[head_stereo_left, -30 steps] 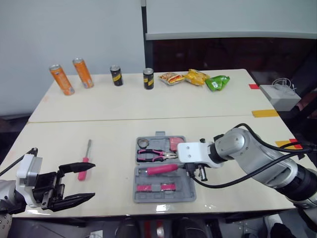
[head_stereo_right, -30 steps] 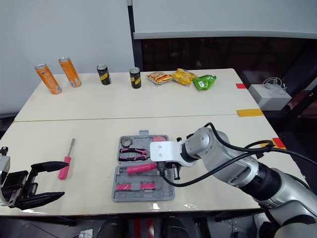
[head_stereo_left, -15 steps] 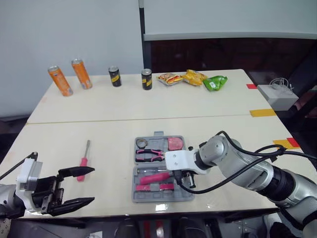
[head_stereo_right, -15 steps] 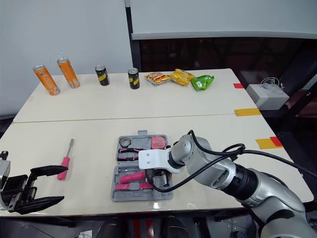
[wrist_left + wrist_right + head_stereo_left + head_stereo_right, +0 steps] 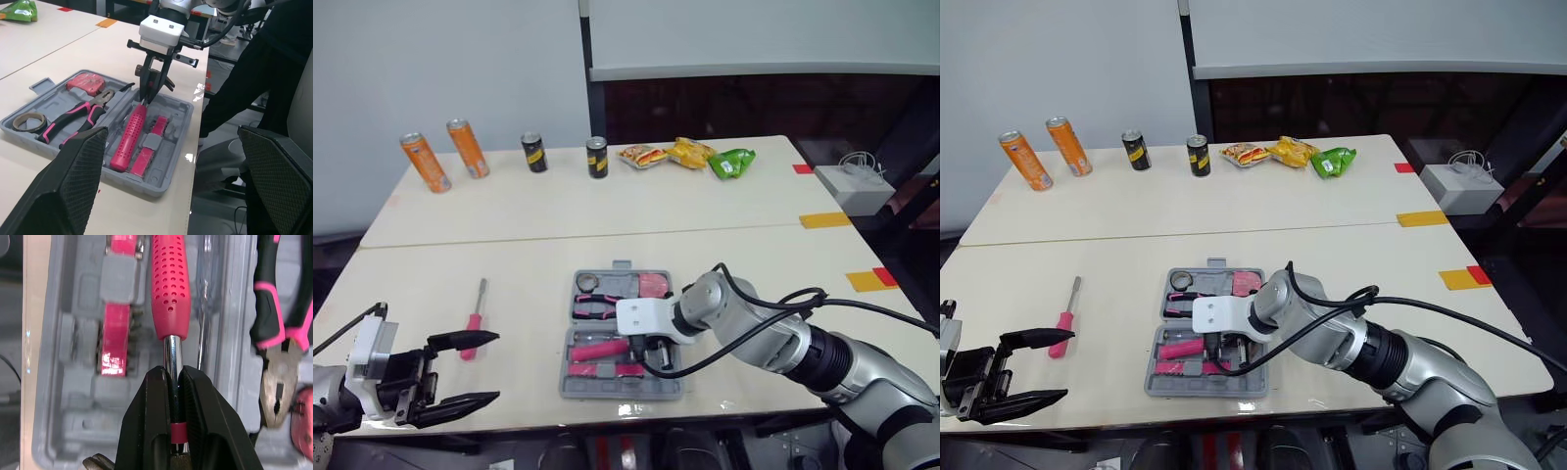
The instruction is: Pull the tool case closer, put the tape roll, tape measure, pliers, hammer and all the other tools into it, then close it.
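Two cream tables (image 5: 636, 206), tool case (image 5: 612, 389), grey wall (image 5: 450, 59)

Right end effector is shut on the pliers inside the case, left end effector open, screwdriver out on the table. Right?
Wrong tool: the right end effector is shut on the hammer, on its metal shaft, not on the pliers lying beside it in the case, as the right wrist view shows. The left end effector is open and the screwdriver is on the table: correct.
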`<action>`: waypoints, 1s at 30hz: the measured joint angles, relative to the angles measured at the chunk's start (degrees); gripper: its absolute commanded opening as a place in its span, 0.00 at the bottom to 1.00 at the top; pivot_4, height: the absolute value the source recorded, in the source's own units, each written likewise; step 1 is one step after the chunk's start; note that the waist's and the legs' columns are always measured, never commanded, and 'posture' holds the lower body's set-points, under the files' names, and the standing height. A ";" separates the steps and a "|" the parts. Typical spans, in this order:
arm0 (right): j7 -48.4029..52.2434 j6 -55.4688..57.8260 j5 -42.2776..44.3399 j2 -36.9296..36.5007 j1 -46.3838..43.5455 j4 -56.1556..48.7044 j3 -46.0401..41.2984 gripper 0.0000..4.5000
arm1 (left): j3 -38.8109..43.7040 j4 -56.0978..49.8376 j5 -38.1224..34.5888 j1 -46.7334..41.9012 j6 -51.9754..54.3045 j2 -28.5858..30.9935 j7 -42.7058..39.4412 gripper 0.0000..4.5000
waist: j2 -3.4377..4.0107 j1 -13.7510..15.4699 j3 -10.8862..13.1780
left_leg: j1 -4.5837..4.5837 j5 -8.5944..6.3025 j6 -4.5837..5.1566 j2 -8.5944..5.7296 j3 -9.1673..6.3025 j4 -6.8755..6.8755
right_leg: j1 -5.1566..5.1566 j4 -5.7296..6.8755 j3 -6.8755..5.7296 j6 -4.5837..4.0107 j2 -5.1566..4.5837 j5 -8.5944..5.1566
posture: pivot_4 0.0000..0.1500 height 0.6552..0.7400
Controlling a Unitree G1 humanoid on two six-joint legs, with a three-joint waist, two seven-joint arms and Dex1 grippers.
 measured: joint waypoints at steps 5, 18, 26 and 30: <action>-0.79 1.82 0.41 1.58 0.24 0.33 -0.11 0.00 | 0.00 0.17 0.47 0.74 -0.70 -0.08 0.00 1.00 | 0.00 -0.01 0.00 | 0.15 0.00 -0.01 0.00 0.03 -0.01 | 0.04 0.00 0.02 -0.01 0.00 0.00 | 1.00 1.00; -2.09 2.72 1.49 4.84 2.14 4.29 -0.45 0.11 | -0.03 1.84 0.93 1.95 -1.76 -0.82 -0.25 1.00 | -0.01 0.03 0.00 | 0.30 0.03 -0.07 0.03 0.11 -0.07 | 0.08 0.00 0.09 -0.05 0.04 0.01 | 1.00 1.00; -1.75 3.10 7.02 6.27 5.48 4.63 -5.37 0.43 | -0.03 1.83 0.92 2.04 -1.92 -0.82 -0.28 1.00 | -0.02 0.15 0.01 | 0.28 0.03 -0.08 0.03 0.13 -0.08 | 0.07 -0.02 0.11 -0.05 0.04 0.01 | 1.00 1.00; -1.74 3.12 10.07 6.42 6.29 4.64 -10.31 0.43 | -0.03 1.81 0.91 2.02 -1.90 -0.82 -0.28 1.00 | -0.04 0.23 0.02 | 0.29 0.03 -0.08 0.03 0.12 -0.08 | 0.07 -0.03 0.11 -0.05 0.04 0.01 | 1.00 1.00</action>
